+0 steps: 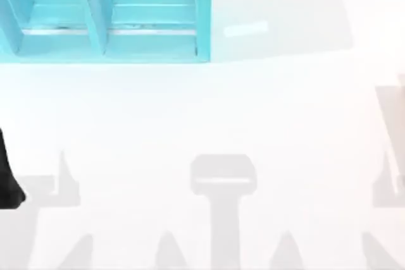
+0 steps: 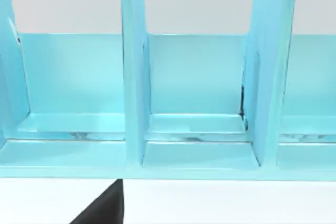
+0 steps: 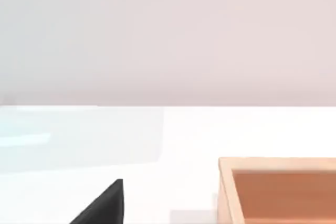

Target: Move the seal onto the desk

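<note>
The seal is out of view. The desk [image 1: 209, 118] is a broad white top. At its left edge, near the front, a black part of my left arm [image 1: 9, 181] shows. A black corner of my left gripper [image 2: 105, 207] hangs over the desk [image 2: 220, 203] in the left wrist view, facing the turquoise shelf unit [image 2: 136, 103], whose visible compartments hold nothing. A black corner of my right gripper [image 3: 105, 205] hangs above the desk [image 3: 157, 140] in the right wrist view.
The turquoise shelf unit [image 1: 101, 17] stands at the back left of the desk. A tan wooden open box [image 3: 278, 192] with a raised rim sits close beside my right gripper. Grey shadows of the arms lie along the desk's front.
</note>
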`<state>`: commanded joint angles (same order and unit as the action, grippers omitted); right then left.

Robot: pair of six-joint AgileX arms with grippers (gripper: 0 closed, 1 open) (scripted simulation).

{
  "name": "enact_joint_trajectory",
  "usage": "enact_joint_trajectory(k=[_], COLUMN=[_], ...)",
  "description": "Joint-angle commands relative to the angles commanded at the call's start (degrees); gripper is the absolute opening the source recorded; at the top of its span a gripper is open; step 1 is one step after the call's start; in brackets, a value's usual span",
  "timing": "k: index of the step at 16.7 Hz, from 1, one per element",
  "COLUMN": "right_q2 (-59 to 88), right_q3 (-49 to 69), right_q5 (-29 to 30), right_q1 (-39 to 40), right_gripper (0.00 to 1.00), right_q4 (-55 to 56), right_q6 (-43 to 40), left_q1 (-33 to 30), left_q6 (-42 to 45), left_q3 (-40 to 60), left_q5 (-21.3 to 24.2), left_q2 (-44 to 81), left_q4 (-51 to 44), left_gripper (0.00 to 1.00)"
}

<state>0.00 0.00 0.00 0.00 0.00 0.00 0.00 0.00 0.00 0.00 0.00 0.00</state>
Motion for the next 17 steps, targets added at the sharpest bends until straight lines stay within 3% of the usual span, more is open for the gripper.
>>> enact_joint_trajectory(k=[4, 8, 17], right_q2=[1.93, 12.88, 65.63], right_q3=[1.85, 12.33, 53.09], right_q5=[0.14, 0.69, 1.31], right_q1=[-0.59, -3.9, -18.41], right_gripper=[1.0, 1.0, 1.0], right_q4=[-1.84, -11.92, -48.66], right_q6=[-1.22, -7.08, -23.18], left_q1=[0.0, 0.0, 0.0], left_q6=[0.0, 0.0, 0.0], left_q3=[0.0, 0.0, 0.0], left_q5=[0.0, 0.0, 0.0], left_q2=[0.0, 0.0, 0.0], left_q4=[0.0, 0.0, 0.0], left_gripper=[1.0, 1.0, 1.0])
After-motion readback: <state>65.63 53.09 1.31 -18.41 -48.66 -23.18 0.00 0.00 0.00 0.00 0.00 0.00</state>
